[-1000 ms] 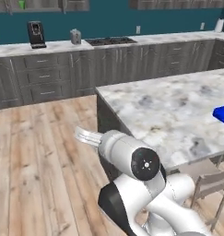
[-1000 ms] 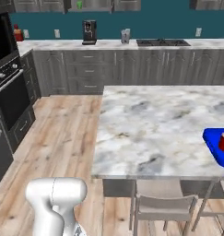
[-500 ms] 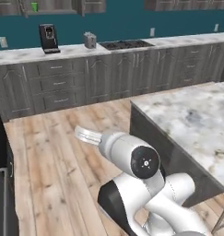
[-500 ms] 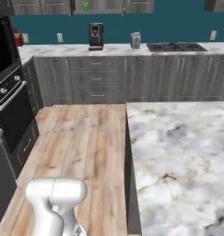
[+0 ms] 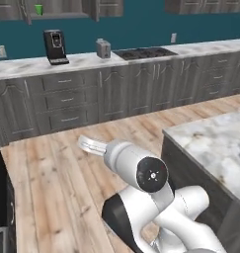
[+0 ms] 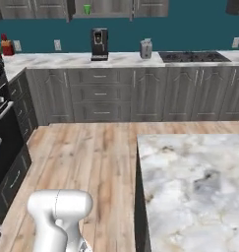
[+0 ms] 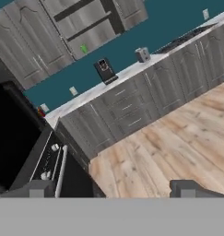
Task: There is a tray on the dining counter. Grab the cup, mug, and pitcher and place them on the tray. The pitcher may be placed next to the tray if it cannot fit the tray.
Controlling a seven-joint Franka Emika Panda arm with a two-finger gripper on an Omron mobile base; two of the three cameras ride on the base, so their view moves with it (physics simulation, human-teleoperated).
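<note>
The cup is a small green tumbler standing on an open shelf among the upper cabinets, above the back worktop. It also shows in the right base view as the cup and, tilted, in the hand view as the cup. My gripper is open with nothing between its fingertips. It hangs over the wood floor, far from the cup. One corner of the dining counter lies at my right, seen broader as the dining counter. The tray, the mug and the pitcher are out of view.
On the back worktop stand a coffee machine and a toaster, with a cooktop further right. A small red object sits at its far left end. A black oven fronts the left wall. Wood floor lies between.
The whole picture has slid right, so the camera has moved: the dining counter now fills less of both base views, and the blue tray has left them. The arm keeps its pose, gripper open.
</note>
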